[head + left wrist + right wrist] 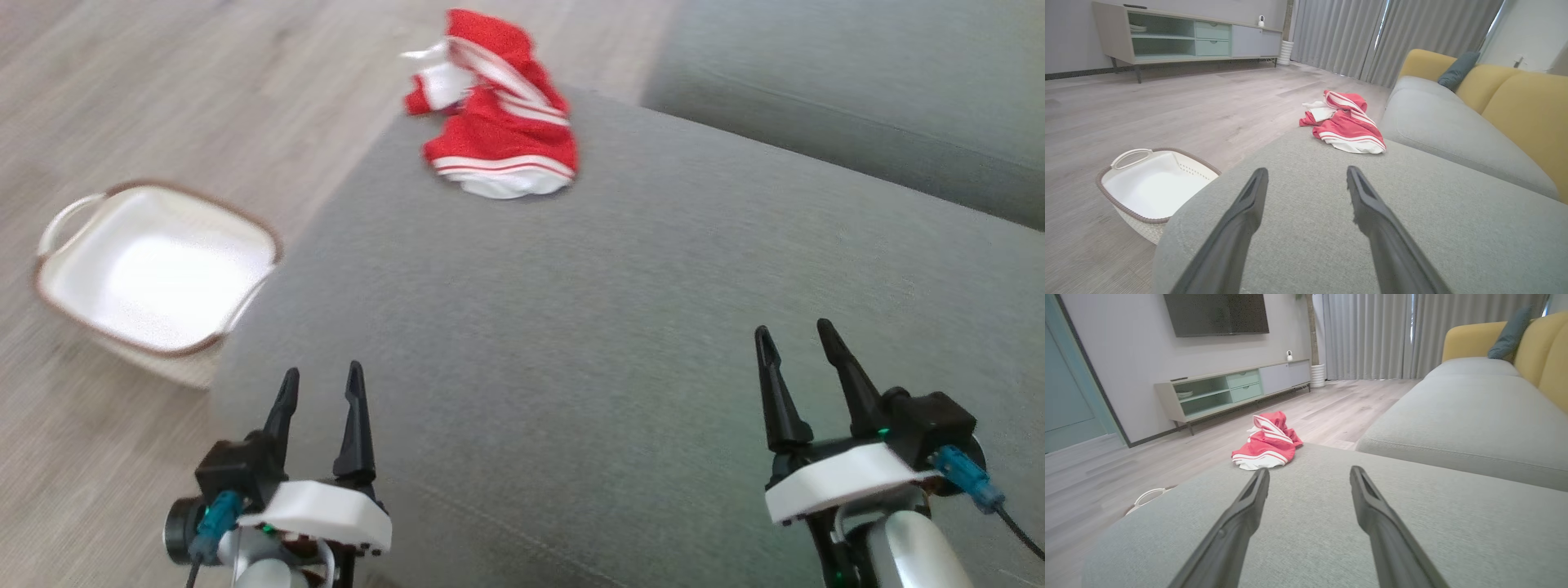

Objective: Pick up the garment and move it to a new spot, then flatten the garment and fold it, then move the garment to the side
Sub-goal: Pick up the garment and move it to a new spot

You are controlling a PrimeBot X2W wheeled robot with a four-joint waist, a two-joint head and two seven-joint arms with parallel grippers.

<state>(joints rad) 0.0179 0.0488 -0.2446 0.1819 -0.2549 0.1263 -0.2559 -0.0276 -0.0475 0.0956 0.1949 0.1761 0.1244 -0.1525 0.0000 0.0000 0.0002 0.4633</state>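
You have one garment (498, 122), red with white stripes, lying crumpled at the far edge of the grey seat (571, 327), well apart from both grippers. Your two grippers sit over the near part of that seat. The left gripper (321, 376) has its two fingers spread with nothing between them, and the right gripper (793, 328) is spread the same way, gripping nothing. One white basket (155, 278) stands on the floor (163, 82) just beside the seat's left edge. Further off you have one low cabinet (1188, 38) and one teal pillow (1457, 69).
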